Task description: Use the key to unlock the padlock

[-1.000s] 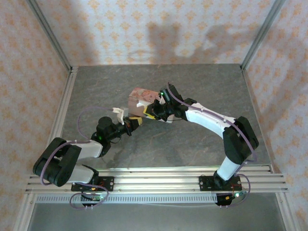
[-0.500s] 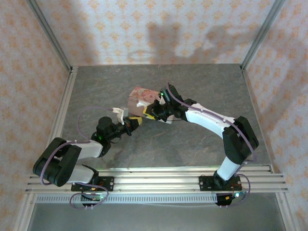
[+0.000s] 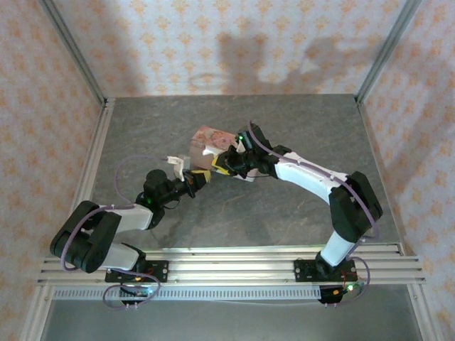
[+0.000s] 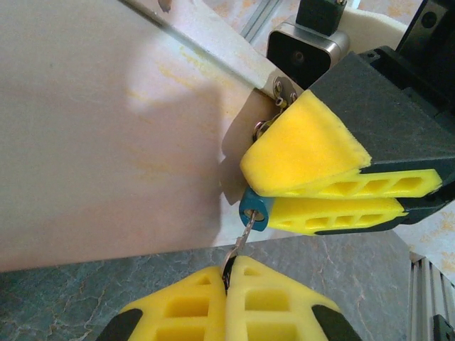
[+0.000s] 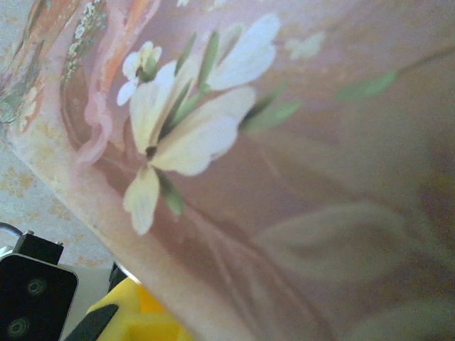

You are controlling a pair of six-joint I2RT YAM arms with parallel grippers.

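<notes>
The tiny teal padlock (image 4: pixel 254 208) hangs at the latch of the pink tin (image 4: pixel 106 128). My right gripper (image 4: pixel 284 193) is shut on it, and only the padlock's round end pokes out between the yellow fingers (image 4: pixel 306 153). The thin metal key (image 4: pixel 242 245) runs from that end down to my left gripper (image 4: pixel 229 273), which is shut on the key's head. The key's tip sits in the keyhole. In the top view the left gripper (image 3: pixel 196 179) and right gripper (image 3: pixel 219 169) meet at the tin's near side.
The pink flowered tin (image 3: pixel 207 142) is held tilted above the grey stone tabletop (image 3: pixel 284 121), and its lid (image 5: pixel 270 142) lies close before the right wrist camera. Metal rails edge the table on the left and right.
The left wrist has shifted slightly up and right in the top view. Both grips are unchanged, and the right arm has barely moved.
</notes>
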